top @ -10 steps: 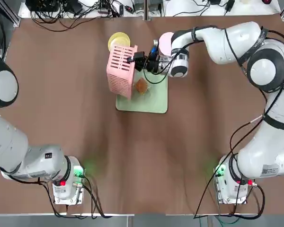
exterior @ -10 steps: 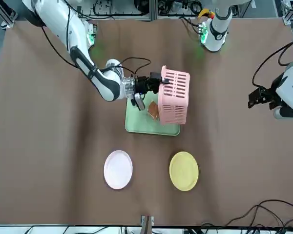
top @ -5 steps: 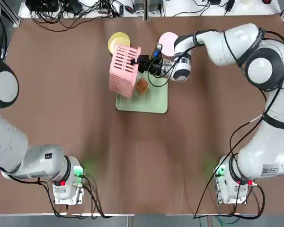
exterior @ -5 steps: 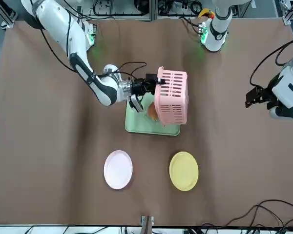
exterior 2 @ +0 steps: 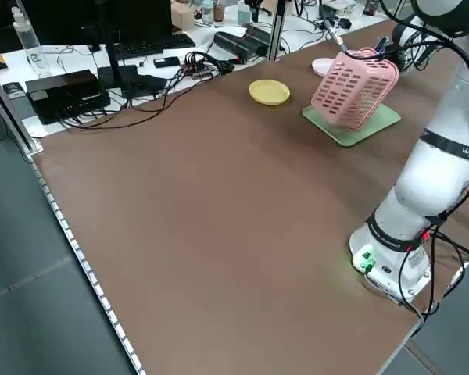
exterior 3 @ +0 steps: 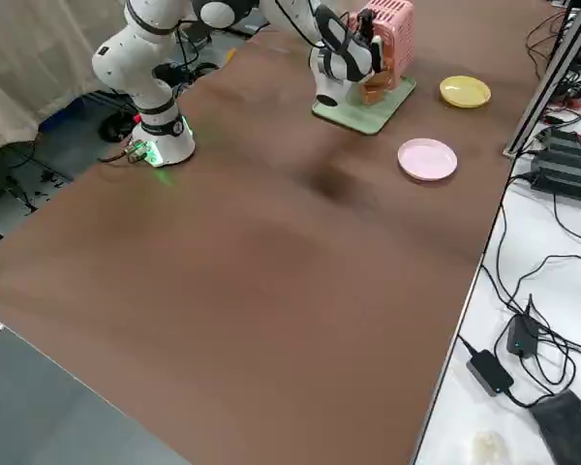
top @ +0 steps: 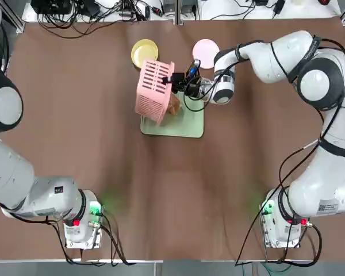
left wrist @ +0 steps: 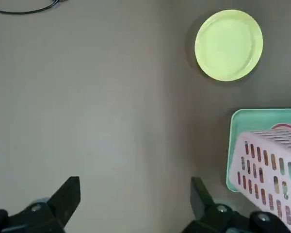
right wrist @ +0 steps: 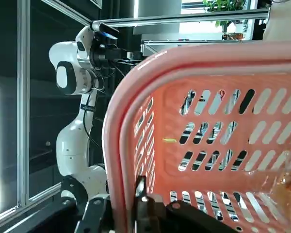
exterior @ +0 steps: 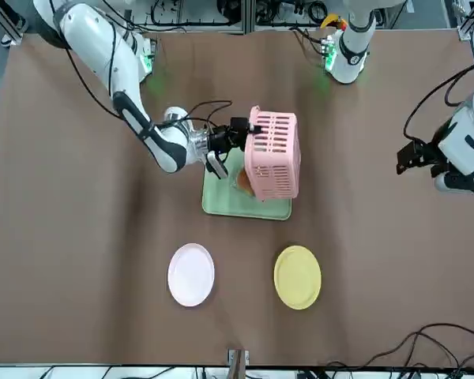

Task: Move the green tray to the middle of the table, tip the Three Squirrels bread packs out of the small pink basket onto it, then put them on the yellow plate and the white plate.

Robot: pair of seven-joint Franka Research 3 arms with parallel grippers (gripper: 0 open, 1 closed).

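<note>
My right gripper (top: 172, 79) is shut on the rim of the small pink basket (top: 152, 92), holding it tipped on its side over the far left part of the green tray (top: 187, 123). One Three Squirrels bread pack (top: 173, 105) lies on the tray at the basket's mouth. The right wrist view shows another golden piece (right wrist: 288, 182) against the basket's lattice wall (right wrist: 208, 121). The yellow plate (top: 142, 50) and the white plate (top: 205, 49) lie bare just beyond the tray. My left gripper (left wrist: 136, 187) hangs open, high over the table's left side.
Cables and equipment (top: 92, 11) line the far edge behind the plates. Both arm bases (top: 80, 221) stand at the near edge. Bare brown tabletop (top: 178, 190) stretches between the tray and the bases.
The right gripper has drawn back slightly towards the robot's right and turned the basket, which now leans more steeply over the tray. The left arm has hardly moved.
</note>
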